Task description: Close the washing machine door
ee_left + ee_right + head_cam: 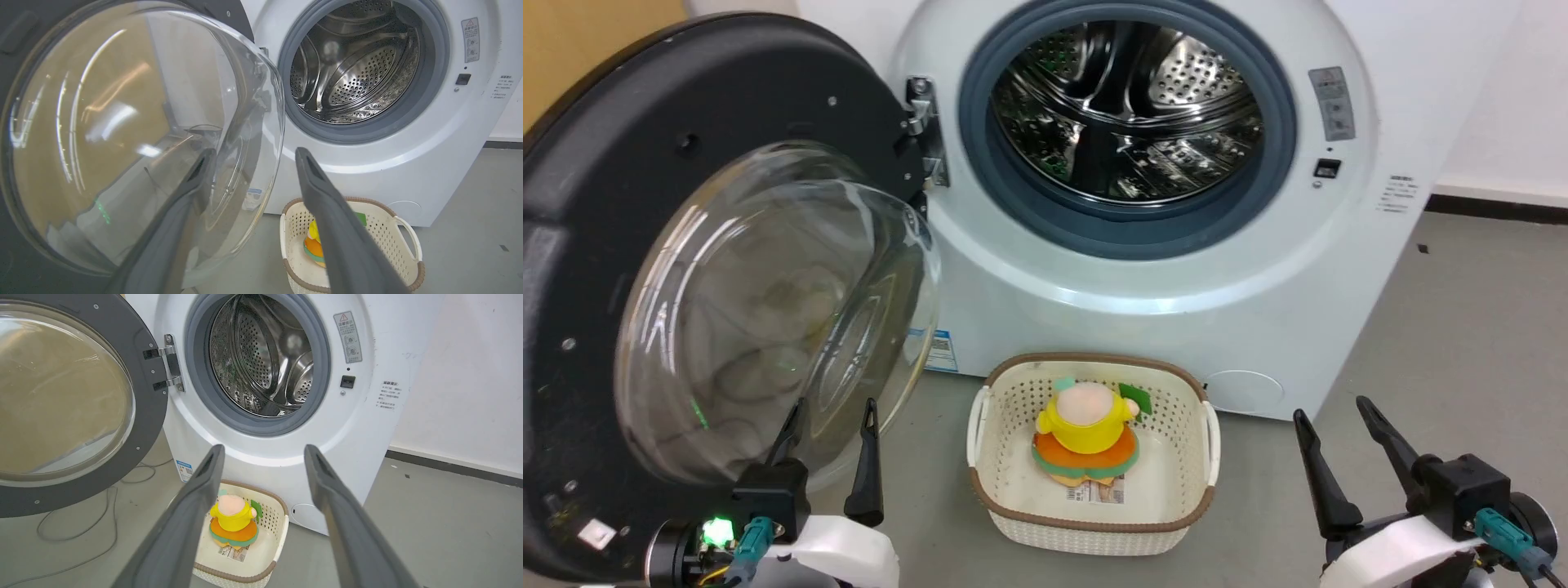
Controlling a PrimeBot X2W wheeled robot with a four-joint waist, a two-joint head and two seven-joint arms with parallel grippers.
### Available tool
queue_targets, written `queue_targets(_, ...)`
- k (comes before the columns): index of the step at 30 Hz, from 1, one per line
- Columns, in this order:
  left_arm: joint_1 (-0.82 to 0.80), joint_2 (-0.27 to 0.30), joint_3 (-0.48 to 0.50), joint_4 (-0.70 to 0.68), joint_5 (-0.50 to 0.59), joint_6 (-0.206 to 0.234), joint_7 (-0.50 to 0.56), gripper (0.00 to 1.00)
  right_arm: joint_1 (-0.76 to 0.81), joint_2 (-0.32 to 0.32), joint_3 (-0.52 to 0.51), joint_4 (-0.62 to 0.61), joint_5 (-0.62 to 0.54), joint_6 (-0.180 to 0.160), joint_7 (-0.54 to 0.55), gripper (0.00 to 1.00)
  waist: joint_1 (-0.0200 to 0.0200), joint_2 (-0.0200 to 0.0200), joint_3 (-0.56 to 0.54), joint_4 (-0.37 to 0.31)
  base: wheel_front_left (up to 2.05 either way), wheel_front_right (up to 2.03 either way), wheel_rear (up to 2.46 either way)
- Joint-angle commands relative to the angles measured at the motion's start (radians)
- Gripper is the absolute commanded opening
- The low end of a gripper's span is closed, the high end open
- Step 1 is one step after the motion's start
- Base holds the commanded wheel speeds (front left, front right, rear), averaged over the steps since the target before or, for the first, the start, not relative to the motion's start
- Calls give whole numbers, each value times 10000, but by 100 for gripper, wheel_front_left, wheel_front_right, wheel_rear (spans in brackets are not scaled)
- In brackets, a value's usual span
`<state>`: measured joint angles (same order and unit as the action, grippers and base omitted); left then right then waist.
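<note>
- Grey floor [1462, 327] and a plain white wall, basic laundry corner.
- Big white front-loading washing machine [1111, 286] sits ahead of both tools with its steel drum exposed. Its large round black plastic door [645, 106], the one with the bulging clear glass window, hangs wide open right in front of the left tool [835, 408].
- Left tool is spread and holding nothing. One finger overlaps the glass bulge in the left wrist view, but I can't tell if it's touching.
- Right tool [1331, 408] is spread and empty too, well off to the right of the door.
- My worry: pushing on the slick curved glass could let a finger skid off. A weak shove might leave the door unlatched, so the black rim looks like the safer spot.
- Cream perforated plastic basket [1086, 357] with a yellow-and-orange plush toy [1086, 425] sits on the floor between the two tools. It looks to be below the door's swing, though an arm following the door could clip it.
- Thin grey cable [73, 535] lies on the floor under the door.
</note>
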<state>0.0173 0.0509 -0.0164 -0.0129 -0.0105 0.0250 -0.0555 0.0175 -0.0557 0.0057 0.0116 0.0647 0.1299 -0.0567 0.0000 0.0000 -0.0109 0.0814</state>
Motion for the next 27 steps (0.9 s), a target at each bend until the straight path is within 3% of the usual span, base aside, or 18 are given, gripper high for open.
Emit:
queue_targets(1, 95, 5, -4, -66, -18, 62, -99, 100, 134, 14, 21, -22, 85, 2, -89, 100, 0, 0, -15, 102, 0, 0, 0)
queue_targets(27, 462, 29, -40, -556, -122, 433, -642, 100, -103, -273, 606, 296, 705, 4, -631, 100, 0, 0, 67, 1561, 0, 0, 0)
